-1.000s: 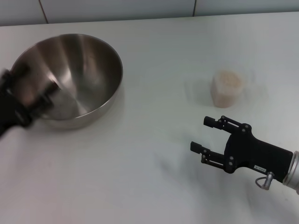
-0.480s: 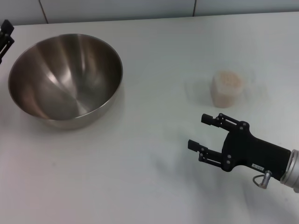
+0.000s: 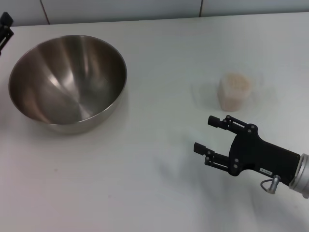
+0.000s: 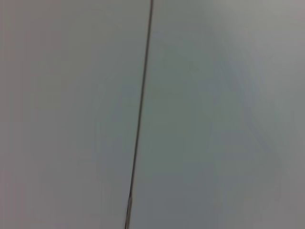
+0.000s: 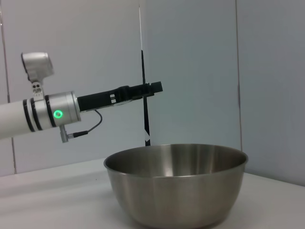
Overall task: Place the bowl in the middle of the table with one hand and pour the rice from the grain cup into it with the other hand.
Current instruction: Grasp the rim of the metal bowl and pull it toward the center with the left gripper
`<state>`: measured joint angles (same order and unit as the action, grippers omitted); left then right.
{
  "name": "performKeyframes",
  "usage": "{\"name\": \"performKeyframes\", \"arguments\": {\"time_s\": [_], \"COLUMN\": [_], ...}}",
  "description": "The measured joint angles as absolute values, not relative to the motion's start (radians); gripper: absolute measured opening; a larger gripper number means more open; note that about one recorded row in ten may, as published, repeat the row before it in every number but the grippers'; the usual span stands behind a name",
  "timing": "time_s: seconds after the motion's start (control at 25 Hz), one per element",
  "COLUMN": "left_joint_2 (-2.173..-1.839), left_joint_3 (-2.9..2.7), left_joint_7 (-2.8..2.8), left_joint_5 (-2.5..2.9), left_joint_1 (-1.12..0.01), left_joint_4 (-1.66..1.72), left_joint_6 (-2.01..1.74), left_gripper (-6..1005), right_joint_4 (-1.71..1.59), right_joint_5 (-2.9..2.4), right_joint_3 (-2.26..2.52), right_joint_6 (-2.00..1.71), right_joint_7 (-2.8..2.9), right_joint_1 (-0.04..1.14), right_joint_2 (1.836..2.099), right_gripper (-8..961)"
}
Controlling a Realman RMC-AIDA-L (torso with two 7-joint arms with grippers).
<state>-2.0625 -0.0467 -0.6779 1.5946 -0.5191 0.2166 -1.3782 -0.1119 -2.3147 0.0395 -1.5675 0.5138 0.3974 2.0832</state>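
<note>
Low at the near right, the right gripper point(image 3: 211, 134) hovers over the table point(image 3: 159, 159) with black jointed fingers spread, holding nothing. Just beyond it stands the clear grain cup point(image 3: 234, 92), heaped with pale rice point(image 3: 236, 81). Far left sits the shiny steel bowl point(image 3: 67, 82); the left gripper point(image 5: 155, 88), raised beyond it, is seen side-on, its grip unreadable.

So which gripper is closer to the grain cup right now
Right. The right gripper hovers open just in front of the grain cup; the left gripper is far across the table, beyond the bowl.
</note>
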Motion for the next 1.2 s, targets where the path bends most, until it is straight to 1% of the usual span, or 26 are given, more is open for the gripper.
{"name": "performKeyframes", "arguments": {"time_s": [0.24, 0.48, 0.64, 0.92, 1.12, 1.2], "left_joint_2": [-2.06, -2.055, -2.055, -2.056, -2.055, -2.057], "left_joint_3": [-0.232, -0.587, -0.645, -0.68, -0.697, -0.701], "left_joint_7": [-1.061, -1.482, -1.667, -1.889, -1.936, -1.982], "left_joint_5": [1.644, 1.755, 1.927, 2.225, 2.284, 2.393], "left_joint_1": [-0.545, -0.5, -0.494, -0.537, -0.552, -0.583], "left_joint_4": [0.438, 0.732, 0.855, 0.965, 0.995, 1.019], "left_joint_6": [-1.21, -1.06, -1.058, -1.11, -1.138, -1.159], "left_gripper": [829, 829, 830, 830, 829, 829], "right_joint_4": [-0.112, -0.112, -0.112, -0.112, -0.112, -0.112], "right_joint_5": [-2.315, -2.315, -2.315, -2.315, -2.315, -2.315], "right_joint_3": [0.04, 0.04, 0.04, 0.04, 0.04, 0.04], "right_joint_6": [-1.567, -1.568, -1.568, -1.569, -1.569, -1.569], "right_joint_7": [0.514, 0.514, 0.514, 0.514, 0.514, 0.514], "right_joint_1": [0.403, 0.401, 0.401, 0.401, 0.403, 0.403], "right_joint_2": [2.083, 2.083, 2.083, 2.083, 2.083, 2.083], "right_gripper": [745, 745, 745, 745, 745, 745]}}
